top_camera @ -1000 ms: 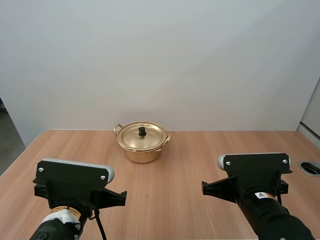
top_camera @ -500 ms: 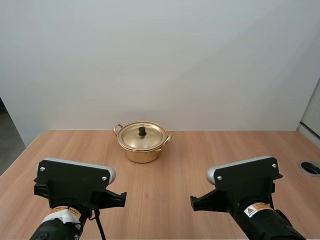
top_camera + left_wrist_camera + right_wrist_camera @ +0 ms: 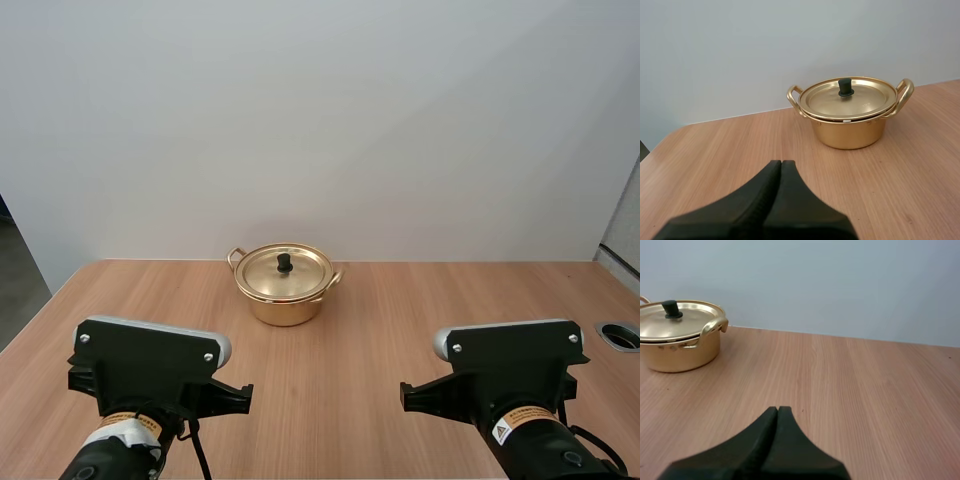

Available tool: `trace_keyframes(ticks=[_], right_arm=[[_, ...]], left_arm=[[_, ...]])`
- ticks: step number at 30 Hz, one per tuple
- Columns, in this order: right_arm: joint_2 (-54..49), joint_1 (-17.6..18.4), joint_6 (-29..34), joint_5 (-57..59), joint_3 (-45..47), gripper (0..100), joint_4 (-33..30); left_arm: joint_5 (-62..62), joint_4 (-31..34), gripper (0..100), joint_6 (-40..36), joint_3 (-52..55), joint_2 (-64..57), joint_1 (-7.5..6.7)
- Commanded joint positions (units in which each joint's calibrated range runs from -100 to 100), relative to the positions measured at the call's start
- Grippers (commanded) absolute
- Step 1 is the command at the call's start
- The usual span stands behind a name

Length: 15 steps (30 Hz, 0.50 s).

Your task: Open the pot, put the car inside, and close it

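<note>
A small gold pot [image 3: 284, 296] with two side handles stands at the back middle of the wooden table, its gold lid [image 3: 285, 270] on and topped by a black knob [image 3: 285, 262]. In the left wrist view the pot [image 3: 850, 132] stands ahead of my left gripper [image 3: 781, 165], whose fingers lie together as one dark wedge holding nothing. My right gripper [image 3: 777, 411] is shut the same way, with the pot [image 3: 677, 347] off to its side and farther away. Both arms sit low near the table's front edge, well short of the pot.
The wooden table [image 3: 380, 320] runs wide to both sides of the pot. A round cable port [image 3: 621, 335] is set in the table near its right edge. A plain white wall stands behind the table.
The right arm swung left and slightly lower half a second ago, then came back right to near where it started. The left arm and the pot have stayed still.
</note>
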Motion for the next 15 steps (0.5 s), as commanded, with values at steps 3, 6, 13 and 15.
trace_keyframes(ticks=[3,6,13,15], right_arm=[[0.0,0.0,2.6,-0.1,0.0,0,0.4],[0.0,0.0,2.6,-0.1,0.0,0,1.5],[0.0,0.0,2.6,-0.1,0.0,0,1.8],[0.0,0.0,2.6,-0.1,0.0,0,1.8]], left_arm=[[-0.1,0.0,0,0.0,0.0,0.0,0.03],[-0.1,0.0,0,0.0,0.0,0.0,0.03],[-0.1,0.0,0,0.0,0.0,0.0,0.03],[-0.1,0.0,0,0.0,0.0,0.0,0.03]])
